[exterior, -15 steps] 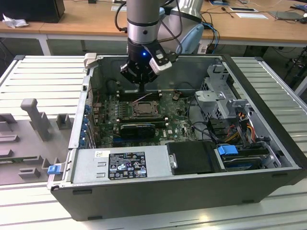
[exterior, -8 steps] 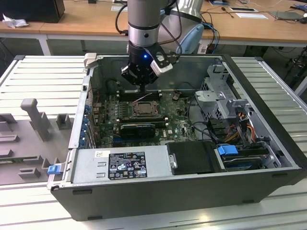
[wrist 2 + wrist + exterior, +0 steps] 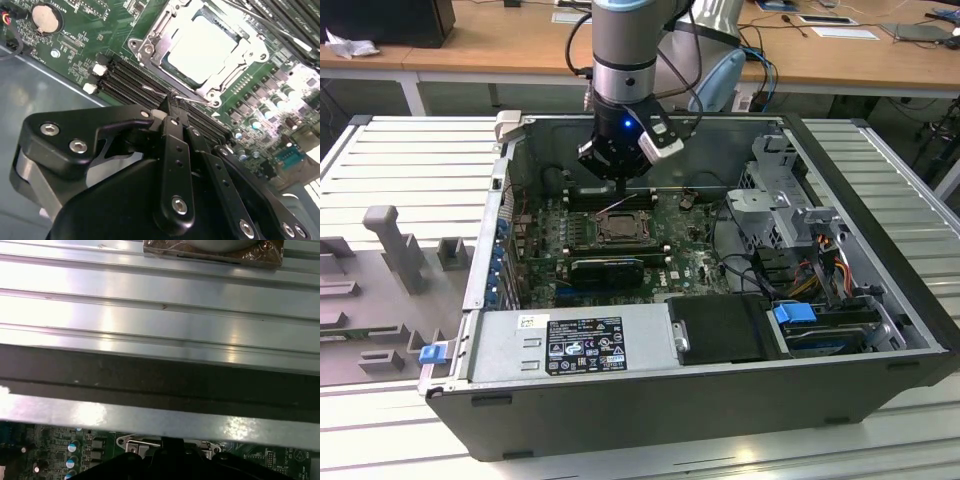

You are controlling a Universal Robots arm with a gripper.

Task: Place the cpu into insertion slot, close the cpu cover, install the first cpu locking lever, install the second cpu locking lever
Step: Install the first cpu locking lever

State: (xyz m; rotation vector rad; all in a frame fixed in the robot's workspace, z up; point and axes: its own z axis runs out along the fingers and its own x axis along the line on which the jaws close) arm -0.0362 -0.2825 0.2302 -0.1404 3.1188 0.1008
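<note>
The cpu (image 3: 202,47) lies flat in its socket on the green motherboard, pale metal top up; in the exterior view the cpu (image 3: 618,229) sits just below the arm. The cpu cover (image 3: 150,49) is folded down around it as a silvery frame. One thin wire locking lever (image 3: 200,100) runs along the socket's edge. My gripper (image 3: 170,102) is shut, its tips touching that wire. The lever (image 3: 620,205) rises at a slant toward the gripper (image 3: 621,183). A second wire lever (image 3: 270,30) lies along the opposite side of the socket.
Black memory slots (image 3: 130,82) run beside the socket, a coin battery (image 3: 45,17) beyond them. The open computer case (image 3: 880,290) holds a drive cage (image 3: 785,190), cables and a power supply (image 3: 570,340). Its metal wall (image 3: 150,420) stands close to the wrist.
</note>
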